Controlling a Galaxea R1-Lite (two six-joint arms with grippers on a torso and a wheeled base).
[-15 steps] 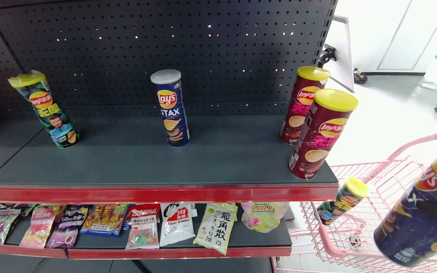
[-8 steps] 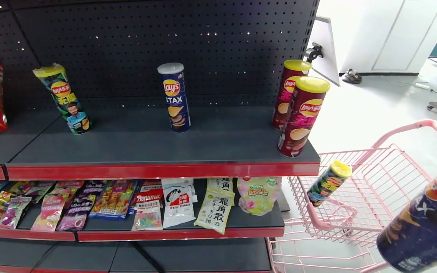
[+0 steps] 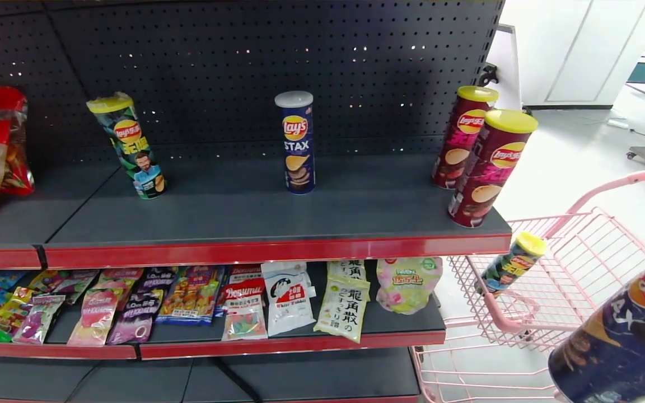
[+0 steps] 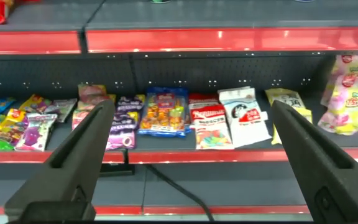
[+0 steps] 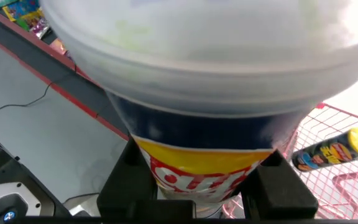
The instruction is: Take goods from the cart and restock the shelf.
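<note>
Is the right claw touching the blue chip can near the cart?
Touching. The right wrist view shows the right claw with its black fingers pressed against both sides of the blue chip can, no gap visible.

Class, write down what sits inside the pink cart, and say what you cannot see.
One yellow-lidded chip can leans tilted inside the pink cart, at the corner nearest the shelf. The blue can in the foreground covers the cart's near right part; anything there is hidden.

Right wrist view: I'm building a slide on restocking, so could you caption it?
Right gripper grips a dark blue chip can; beyond it, a yellow-lidded can lies in the pink cart.
</note>
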